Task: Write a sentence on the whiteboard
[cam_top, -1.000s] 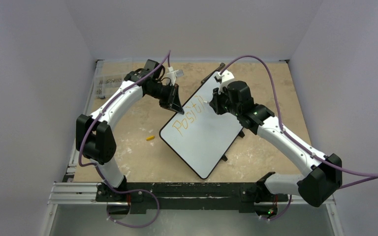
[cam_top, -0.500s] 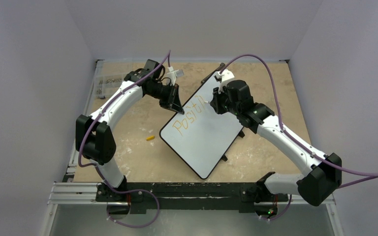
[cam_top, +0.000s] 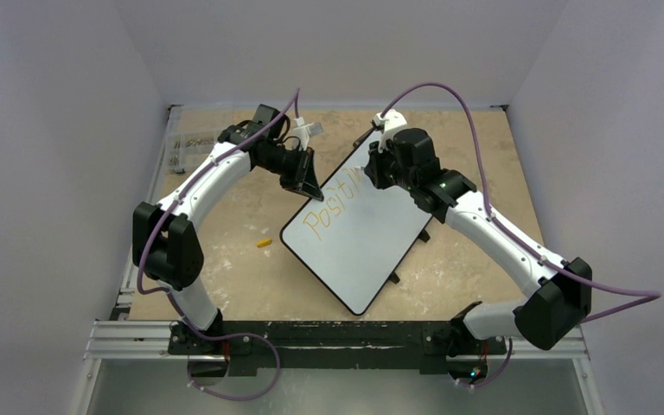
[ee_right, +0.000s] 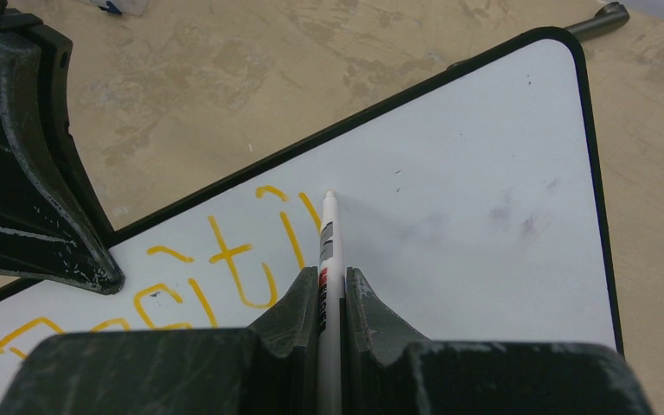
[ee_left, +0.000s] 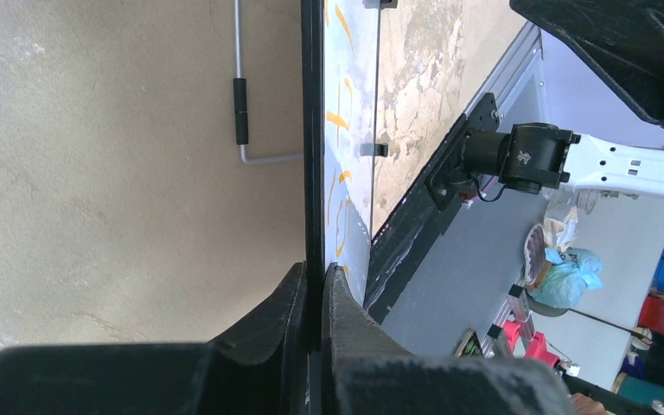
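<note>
Over the desk point(cam_top: 225, 285), your whiteboard point(cam_top: 359, 251) lies askew; the left gripper point(cam_top: 305, 183) sits at its upper-left edge, the right gripper point(cam_top: 370, 175) nearer the sentence point(cam_top: 333, 207). Left wrist: jaws clamped on its black frame. Right wrist: jaws pinch a marker point(ee_right: 327, 251), tip at the board just right of orange "Positi"; expect blank white rightward.

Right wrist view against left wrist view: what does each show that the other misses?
Only the right wrist: the marker clamped in the right gripper, its tip at the whiteboard face beside the last stroke, with the lettering readable face-on. Only the left wrist: the board edge-on, its black frame pinched between the left gripper fingers, plus an arm base joint and room clutter beyond. Both: board, orange lettering, tan tabletop.
</note>
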Robot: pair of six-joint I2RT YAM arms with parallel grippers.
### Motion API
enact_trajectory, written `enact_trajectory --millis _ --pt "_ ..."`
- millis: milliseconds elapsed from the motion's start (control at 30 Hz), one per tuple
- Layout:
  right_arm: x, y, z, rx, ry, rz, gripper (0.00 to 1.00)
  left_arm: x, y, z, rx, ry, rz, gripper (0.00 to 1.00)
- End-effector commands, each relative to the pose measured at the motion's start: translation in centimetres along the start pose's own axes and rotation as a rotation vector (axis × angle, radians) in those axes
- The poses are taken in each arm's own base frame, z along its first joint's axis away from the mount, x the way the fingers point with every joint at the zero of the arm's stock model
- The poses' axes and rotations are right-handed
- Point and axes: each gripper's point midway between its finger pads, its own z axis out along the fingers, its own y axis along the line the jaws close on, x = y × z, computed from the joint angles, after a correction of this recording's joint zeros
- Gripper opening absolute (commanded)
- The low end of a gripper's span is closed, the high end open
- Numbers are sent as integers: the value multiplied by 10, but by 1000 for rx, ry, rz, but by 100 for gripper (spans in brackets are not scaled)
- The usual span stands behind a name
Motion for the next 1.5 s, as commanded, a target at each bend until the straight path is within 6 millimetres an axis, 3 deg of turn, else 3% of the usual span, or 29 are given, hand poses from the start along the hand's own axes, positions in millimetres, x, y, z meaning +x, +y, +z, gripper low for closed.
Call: enact_trajectory --millis 0,367,800,1467 --pt "-29 -1 -3 10 -72 -16 0 3 -17 -8 12 -18 69 0" --pt "-51 -7 -26 46 -147 0 0 2 -17 -9 13 -19 69 0" --pt "-27 -16 -9 85 -93 15 0 2 -17 -9 12 -21 71 0" --pt "14 -17 -11 67 -2 15 0 2 -18 -9 13 -21 73 0"
